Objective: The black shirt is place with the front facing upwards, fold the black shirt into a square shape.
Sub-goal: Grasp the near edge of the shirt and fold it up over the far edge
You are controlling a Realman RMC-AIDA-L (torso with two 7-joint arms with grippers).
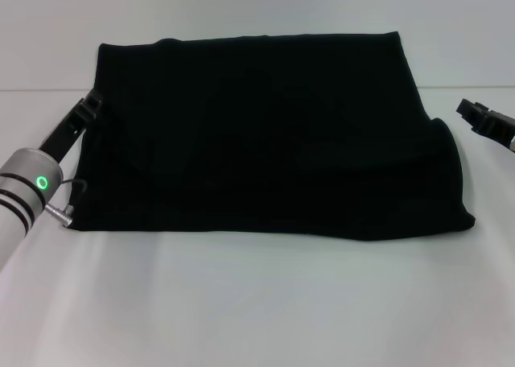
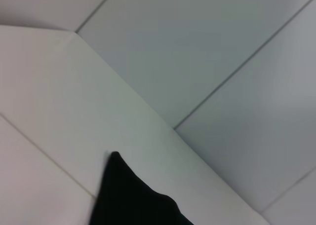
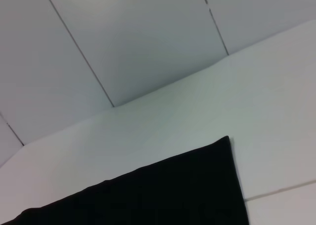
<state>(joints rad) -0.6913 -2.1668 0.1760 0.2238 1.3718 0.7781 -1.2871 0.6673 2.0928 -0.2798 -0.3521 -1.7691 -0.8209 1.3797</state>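
Left arm: the silver-and-black left arm, with a lit green ring on its wrist, reached in from the near left toward the left edge of the shirt.
Left gripper: the black left gripper [image 1: 90,103] sat at the far left edge of the shirt, close against the cloth; whether it touched or held the cloth could not be told, nor could how far its fingers stood apart.
Black shirt: the large plain black soft cloth shirt [image 1: 265,134] lay on the white table, already folded into a broad, roughly rectangular bundle with layered edges showing as faint ridges; its far edge ran straight, while its near edge was wider and bulged out at the right.
Shirt in the wrist views: the left wrist view showed one pointed corner of the shirt [image 2: 128,200] on the table; the right wrist view showed a straight edge and a square corner of the shirt [image 3: 173,190].
Table: the flat white table [image 1: 257,303] carried the shirt, with bare surface on the robot's side of the shirt.
Right gripper: the black right gripper [image 1: 475,117] hung beside the right edge of the shirt, apart from the cloth and holding nothing; its finger spread could not be told.
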